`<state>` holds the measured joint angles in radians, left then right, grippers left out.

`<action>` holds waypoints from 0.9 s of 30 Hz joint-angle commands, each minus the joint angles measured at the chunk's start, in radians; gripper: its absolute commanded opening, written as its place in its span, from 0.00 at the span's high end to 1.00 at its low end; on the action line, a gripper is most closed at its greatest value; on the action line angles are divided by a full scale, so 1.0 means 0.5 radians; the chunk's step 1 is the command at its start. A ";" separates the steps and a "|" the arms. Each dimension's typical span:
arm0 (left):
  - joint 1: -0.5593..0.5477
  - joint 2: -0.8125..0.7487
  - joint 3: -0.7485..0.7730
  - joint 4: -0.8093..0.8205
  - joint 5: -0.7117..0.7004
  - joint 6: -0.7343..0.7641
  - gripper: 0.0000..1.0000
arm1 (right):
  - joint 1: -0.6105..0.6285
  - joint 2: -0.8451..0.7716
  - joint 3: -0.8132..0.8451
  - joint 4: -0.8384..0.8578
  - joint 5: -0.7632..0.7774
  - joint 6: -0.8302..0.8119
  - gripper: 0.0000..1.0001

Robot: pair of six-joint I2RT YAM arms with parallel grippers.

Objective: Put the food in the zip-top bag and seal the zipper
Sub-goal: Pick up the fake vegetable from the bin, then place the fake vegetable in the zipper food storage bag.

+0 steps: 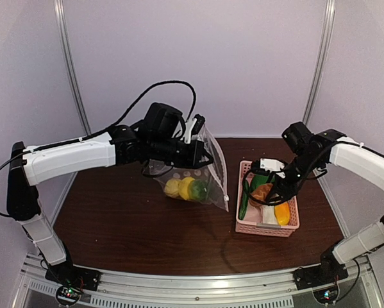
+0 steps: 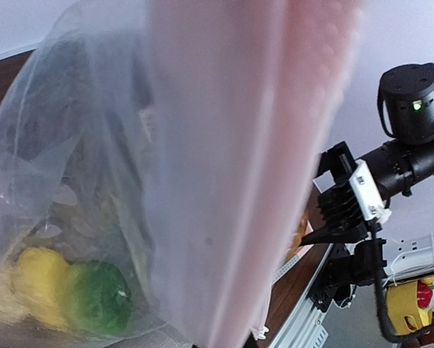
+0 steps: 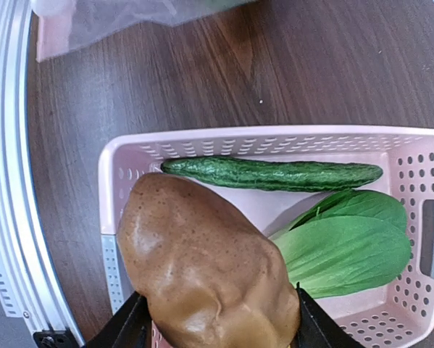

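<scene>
**Loading step: bread taken from the basket, bag held ready.**

The left end effector (image 1: 195,153) is closed on the upper edge of the bag (image 1: 208,176). It holds the bag hanging above the bench (image 1: 127,224), with the bottom sagging towards the surface. Two lemons (image 1: 179,187) and a green piece (image 1: 200,190) lie together in the bag's lowest corner.

The right end effector (image 1: 273,191) hangs over the pink basket (image 3: 274,136), well to the right of the bag. Its fingers are clamped on either side of the brown bread (image 3: 202,261). A cucumber (image 3: 274,174) and a bok choy (image 3: 347,243) lie in the basket below the bread, and an orange-yellow piece (image 1: 282,213) sits at the near end.

A pale pink band at the bag's near corner is probably the zipper (image 3: 51,40). Whether any stretch of it is closed cannot be told.

*Handling.*
- **Bread:** it looks light, rigid and glossy, so it may slide between the fingers. A grip across its widest part, as shown, seems soundest.
- **Bag:** the film is thin, limp and slippery and will fold under any push. It is best held at the stiffer mouth edge, away from the opening through which the bread must pass.
</scene>
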<state>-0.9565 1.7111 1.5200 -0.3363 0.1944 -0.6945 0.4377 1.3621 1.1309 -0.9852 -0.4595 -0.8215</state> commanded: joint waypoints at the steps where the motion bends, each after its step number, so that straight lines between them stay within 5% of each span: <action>1: 0.014 0.012 -0.012 0.117 0.014 -0.023 1.00 | -0.002 -0.162 0.247 -0.171 -0.210 0.136 0.57; 19: 0.012 0.094 0.070 0.189 0.128 -0.105 1.00 | 0.282 0.218 0.808 0.328 -0.983 1.183 0.62; 27: 0.011 0.044 0.051 0.209 0.156 -0.128 1.00 | 0.269 0.287 0.810 0.464 -0.590 1.385 0.63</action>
<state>-0.9562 1.7470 1.5280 -0.2852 0.2504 -0.7479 0.5732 1.5124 1.5215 -0.8124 -0.8677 -0.2035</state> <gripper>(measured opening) 0.014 0.570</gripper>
